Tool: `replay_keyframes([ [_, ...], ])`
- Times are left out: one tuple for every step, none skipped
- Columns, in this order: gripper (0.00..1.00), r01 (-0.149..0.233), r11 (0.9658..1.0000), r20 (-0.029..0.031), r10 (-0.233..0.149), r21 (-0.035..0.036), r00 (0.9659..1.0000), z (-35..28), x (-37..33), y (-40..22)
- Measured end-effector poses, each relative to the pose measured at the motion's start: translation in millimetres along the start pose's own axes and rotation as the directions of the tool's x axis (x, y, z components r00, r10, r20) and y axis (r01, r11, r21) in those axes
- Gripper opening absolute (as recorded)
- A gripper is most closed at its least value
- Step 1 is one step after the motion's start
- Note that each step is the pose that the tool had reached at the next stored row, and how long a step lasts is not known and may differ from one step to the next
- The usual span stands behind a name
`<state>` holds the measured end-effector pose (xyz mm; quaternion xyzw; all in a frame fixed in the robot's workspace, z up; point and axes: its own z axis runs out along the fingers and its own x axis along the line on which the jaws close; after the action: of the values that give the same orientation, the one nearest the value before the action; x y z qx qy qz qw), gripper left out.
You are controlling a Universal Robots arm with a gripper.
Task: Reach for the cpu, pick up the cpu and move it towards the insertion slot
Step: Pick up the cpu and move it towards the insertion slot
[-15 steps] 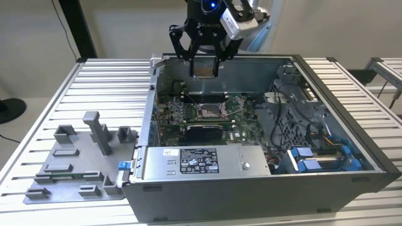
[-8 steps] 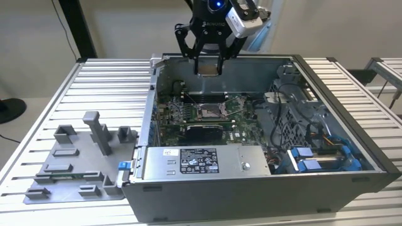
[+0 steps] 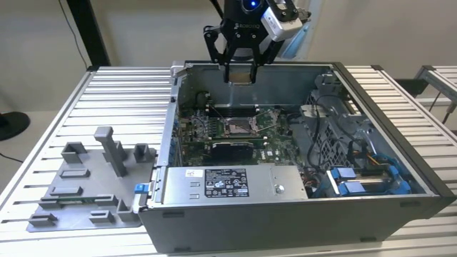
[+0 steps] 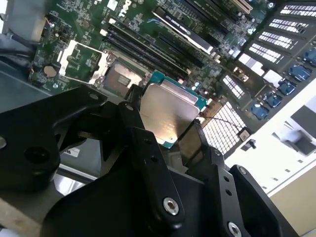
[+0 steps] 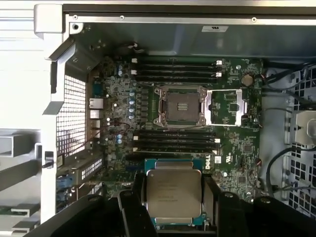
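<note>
My gripper (image 3: 241,68) hangs over the back of the open computer case, shut on the cpu (image 3: 241,76), whose tan face shows between the black fingers. In both wrist views the cpu (image 5: 174,192) (image 4: 168,111) is a square chip with a silvery top, clamped at two opposite edges. The insertion slot (image 3: 236,126) lies below on the green board, a metal-framed socket with a dark centre. In the first wrist view the insertion slot (image 5: 180,105) has its load plate folded open beside it. The cpu is well above the slot and off to one side of it.
A grey tray (image 3: 78,198) with plastic blocks and posts lies on the slatted table at the exterior view's left. Inside the case (image 3: 435,182) are a labelled power supply (image 3: 236,184) at the front, cables and blue drive brackets (image 3: 364,179) at the right, and memory slots (image 5: 175,66) flanking the socket.
</note>
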<state>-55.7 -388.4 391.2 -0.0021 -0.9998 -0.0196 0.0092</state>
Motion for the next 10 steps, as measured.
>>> replay_keyframes([
  [0.0,0.0,1.0,0.0,0.0,0.0,1.0,0.0,-0.3,0.2],
  [0.0,0.0,1.0,0.0,0.0,0.0,1.0,0.0,-0.4,0.1],
  [0.0,0.0,1.0,0.0,0.0,0.0,1.0,0.0,-0.4,0.1],
  [0.0,0.0,1.0,0.0,0.0,0.0,1.0,0.0,-0.5,0.2],
  [0.0,0.0,1.0,0.0,0.0,0.0,1.0,0.1,-0.5,0.2],
  [0.0,0.0,1.0,0.0,0.0,0.0,1.0,0.0,-0.6,0.2],
  [0.0,0.0,1.0,0.0,0.0,0.0,1.0,0.1,-0.6,0.2],
  [0.0,0.0,1.0,0.0,0.0,0.0,1.0,0.0,-0.6,0.2],
  [0.0,0.0,1.0,0.0,0.0,0.0,1.0,0.0,-0.6,0.2],
  [0.0,0.0,1.0,0.0,0.0,0.0,1.0,0.0,-0.6,0.2],
])
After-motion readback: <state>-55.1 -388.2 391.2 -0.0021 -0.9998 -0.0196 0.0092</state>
